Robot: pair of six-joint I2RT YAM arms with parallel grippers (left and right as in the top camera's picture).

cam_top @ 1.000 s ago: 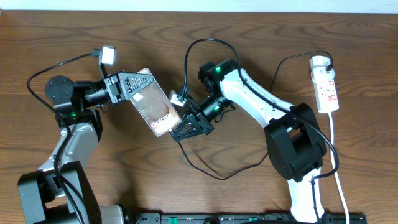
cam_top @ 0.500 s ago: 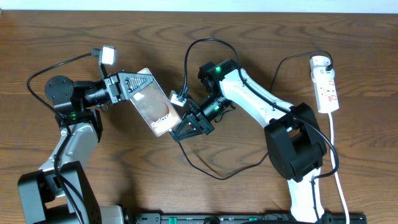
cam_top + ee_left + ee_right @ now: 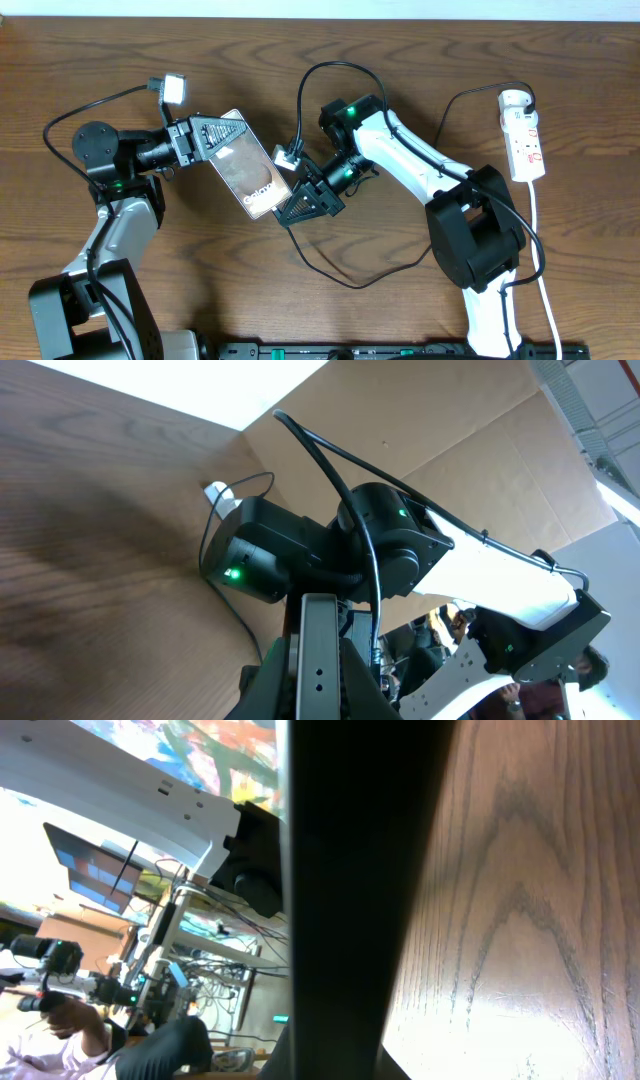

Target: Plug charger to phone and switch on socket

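At the left of the frame, the left end effector [image 3: 232, 135] is clamped on the upper end of the phone [image 3: 255, 178], which sits angled with its Galaxy lettering facing up. Just right of it, at the phone's lower end, the right end effector [image 3: 290, 212] is closed, apparently pinching the tip end of the charger [image 3: 350, 284]. I cannot tell whether the connector is seated, because neither wrist view shows it. The black cable loops over the bench [image 3: 450, 40] at lower centre and passes behind the right arm. At upper right lies the socket [image 3: 523, 135], well apart from both arms, so I judge the switching is still to do. Its white cord [image 3: 540, 250] trails down the right edge.
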